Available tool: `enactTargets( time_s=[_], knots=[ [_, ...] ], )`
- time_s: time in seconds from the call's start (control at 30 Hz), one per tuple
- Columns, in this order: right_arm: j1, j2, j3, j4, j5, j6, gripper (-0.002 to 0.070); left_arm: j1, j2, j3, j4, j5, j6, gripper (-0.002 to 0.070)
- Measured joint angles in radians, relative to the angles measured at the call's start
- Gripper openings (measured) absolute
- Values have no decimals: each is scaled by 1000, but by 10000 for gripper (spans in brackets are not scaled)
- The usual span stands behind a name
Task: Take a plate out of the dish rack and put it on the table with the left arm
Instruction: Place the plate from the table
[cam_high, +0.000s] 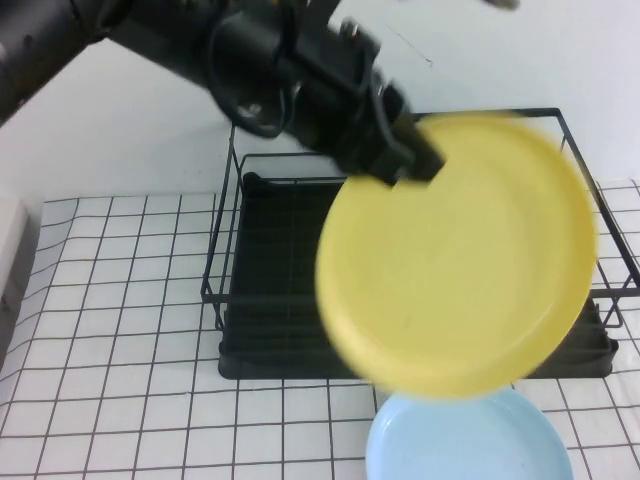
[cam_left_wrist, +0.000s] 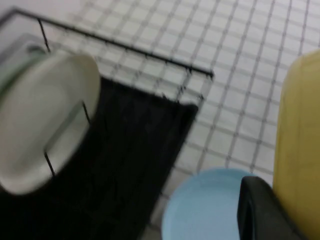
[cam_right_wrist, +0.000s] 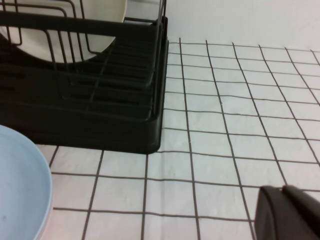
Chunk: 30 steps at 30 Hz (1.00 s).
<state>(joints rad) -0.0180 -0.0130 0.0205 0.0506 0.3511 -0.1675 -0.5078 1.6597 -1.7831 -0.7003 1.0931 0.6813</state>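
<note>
Above the dish rack (cam_high: 260, 330), the left gripper (cam_high: 405, 160) pinches the yellow plate (cam_high: 455, 255) by its rim, clear of the wires; right gripper (cam_right_wrist: 287, 212) parked low, fingers unreadable.

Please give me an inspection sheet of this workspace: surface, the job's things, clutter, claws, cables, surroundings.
Surface: table, white cloth with black grid.
Job's things: yellow plate lifted in front of the black dish rack.
Clutter: light blue plate flat on the table; cream-white plate upright in the rack.
Claws: left claw shut on the yellow plate's rim, above the rack; right claw low over the table beside the rack.
Cables: black cable loop on the left arm.
Surroundings: plain white wall.
</note>
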Motion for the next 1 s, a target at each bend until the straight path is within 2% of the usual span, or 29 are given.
enactTargets(
  time_s=[0.07,0.2,0.33,0.4,0.8,1.0],
  knots=[
    [0,0,0,0,0,0,-1,-21,-2,0,82,102,-96,91],
    [0,0,0,0,0,0,-1,-113,-2,64,229,134,-236,91],
    [0,0,0,0,0,0,-1,-218,27,188,267,141,-238,91],
    [0,0,0,0,0,0,-1,-241,53,244,263,121,-232,91],
    [0,0,0,0,0,0,-1,-203,148,283,122,-136,-227,91],
    [0,0,0,0,0,0,-1,-203,193,283,96,-170,-238,91]
  ],
)
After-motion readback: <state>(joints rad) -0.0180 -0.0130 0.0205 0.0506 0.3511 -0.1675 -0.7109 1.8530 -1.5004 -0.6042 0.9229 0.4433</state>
